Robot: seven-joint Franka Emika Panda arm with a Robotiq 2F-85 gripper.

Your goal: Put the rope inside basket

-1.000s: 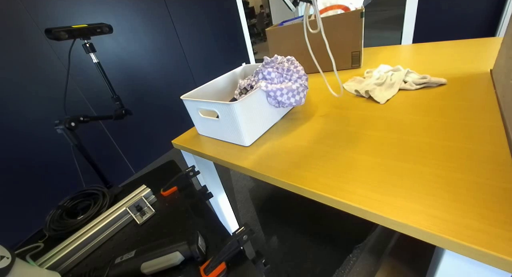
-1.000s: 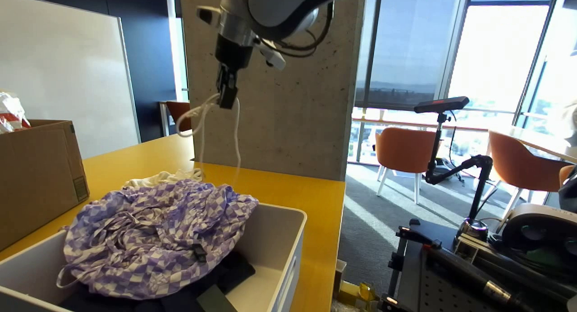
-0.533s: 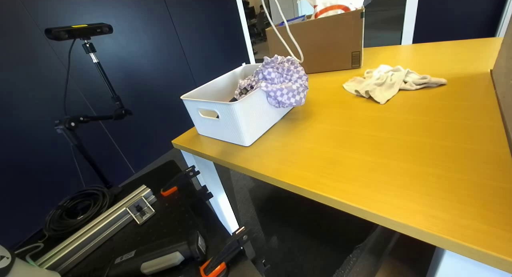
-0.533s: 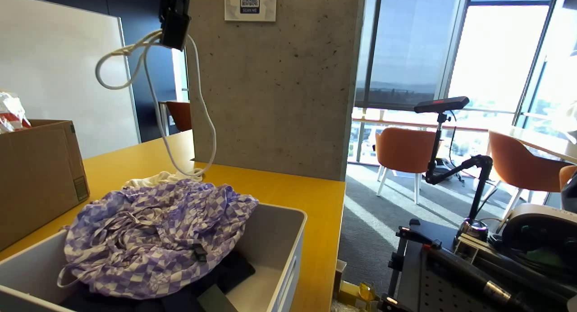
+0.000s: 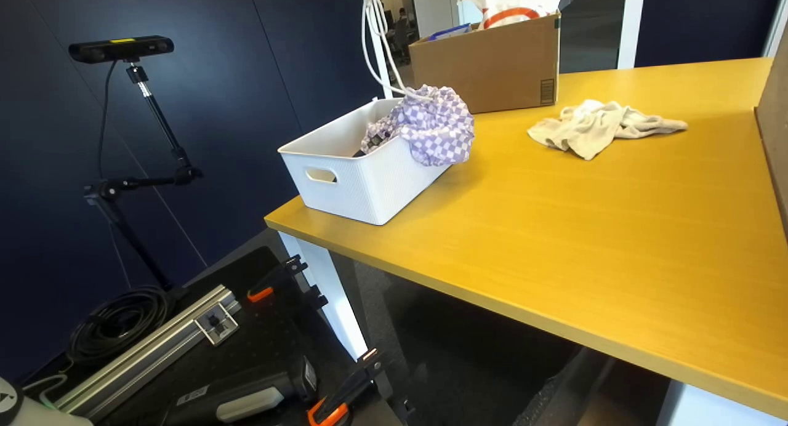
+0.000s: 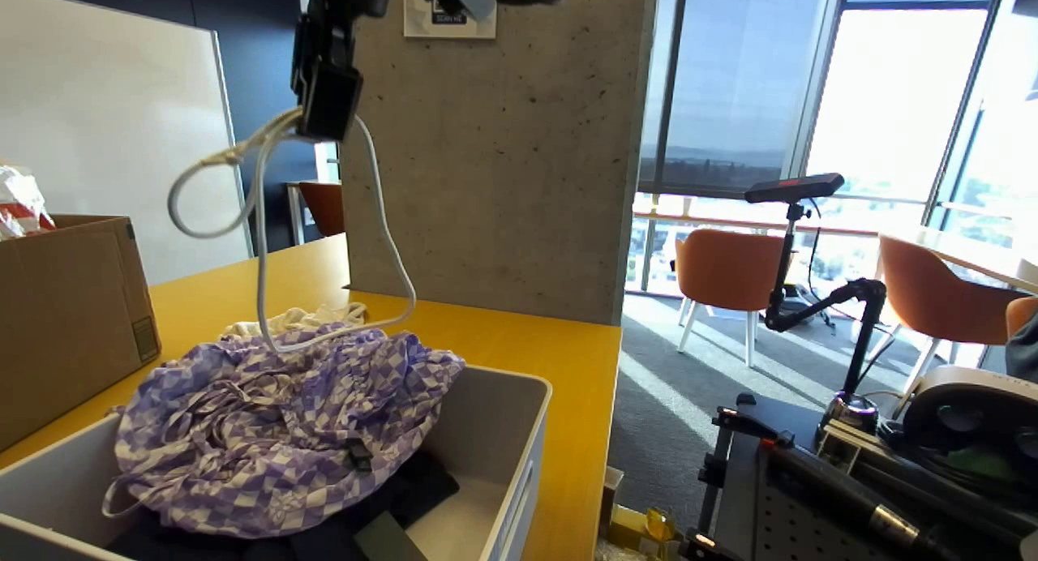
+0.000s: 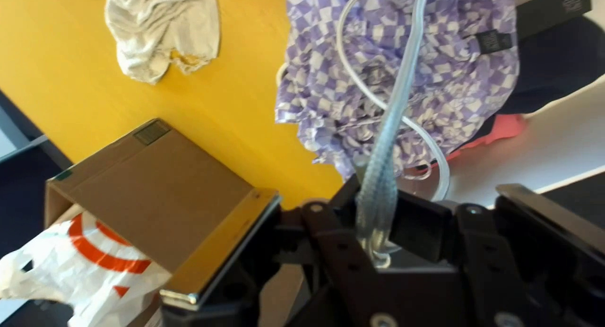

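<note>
Brown cardboard box (image 6: 69, 326): left of the white plastic basket (image 6: 486, 419) in an exterior view, a strip of table between; purple checkered cloth (image 6: 276, 431): heaped in the basket, covering its far rim; white rope (image 7: 385, 142): hanging in loops above the basket's far side, lowest bend on or just over the cloth, which of the two cannot be told; beige rag (image 5: 606, 127): beyond the basket, on the yellow table (image 5: 585, 229); Robotiq gripper (image 6: 326, 115): above the basket, jaws closed with the rope pinched between them; concrete pillar (image 6: 495, 180): behind the basket.

Progress, as judged: rope gripped and off the table; left to do: bring all loops within the basket's rim, lower, release.

Edges and room: box limits travel leftward of the basket; cloth-buried far rim, a likely snag for a trailing loop; air above the basket seemingly unobstructed; basket's right end lower-filled, dark fabric (image 6: 422, 484) and bare floor showing, probably the roomiest spot; table edge near the basket's right wall, so an overshoot could leave a strand outside.
</note>
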